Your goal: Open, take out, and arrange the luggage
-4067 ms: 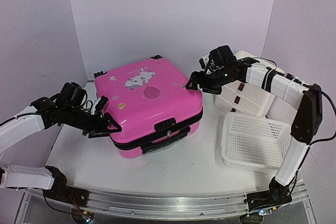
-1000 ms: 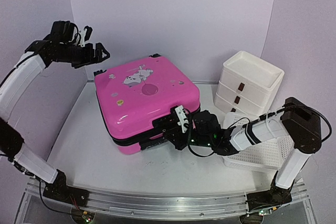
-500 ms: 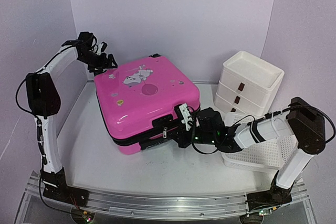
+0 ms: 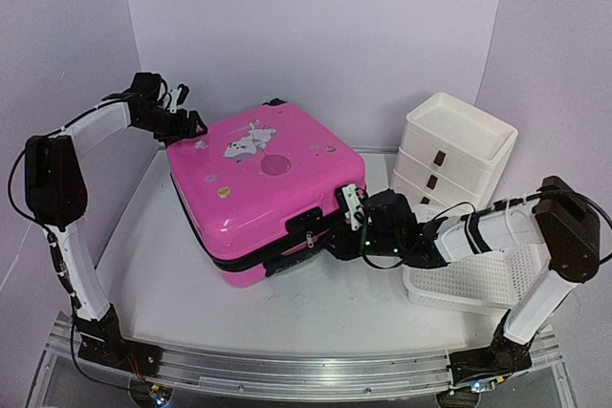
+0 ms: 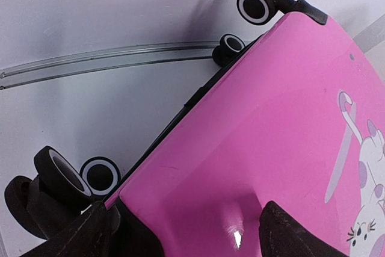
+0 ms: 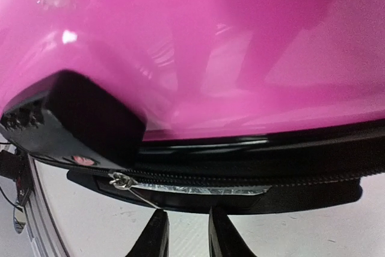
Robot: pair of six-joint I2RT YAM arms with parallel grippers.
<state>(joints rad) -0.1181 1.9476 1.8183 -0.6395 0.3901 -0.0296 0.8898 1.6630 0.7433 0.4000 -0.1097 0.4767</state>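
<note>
Two grippers: both are set against the hot-pink hard-shell suitcase [image 4: 268,179], laid flat in the middle of the table [image 4: 316,317].
Left gripper [image 4: 187,123]: jaws are spread wide over the far-left wheeled corner.
Right gripper [image 6: 187,233]: jaws are narrowly parted, nothing pinched.
Black zip band [image 6: 252,176]: found just ahead of the right jaws, running crosswise; that arm is judged nearer.

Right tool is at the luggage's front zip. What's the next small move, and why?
Probably nudge the right tool sideways onto the zip pull and close: the pull lies just outside its slightly parted fingers, and the luggage is zipped shut.
</note>
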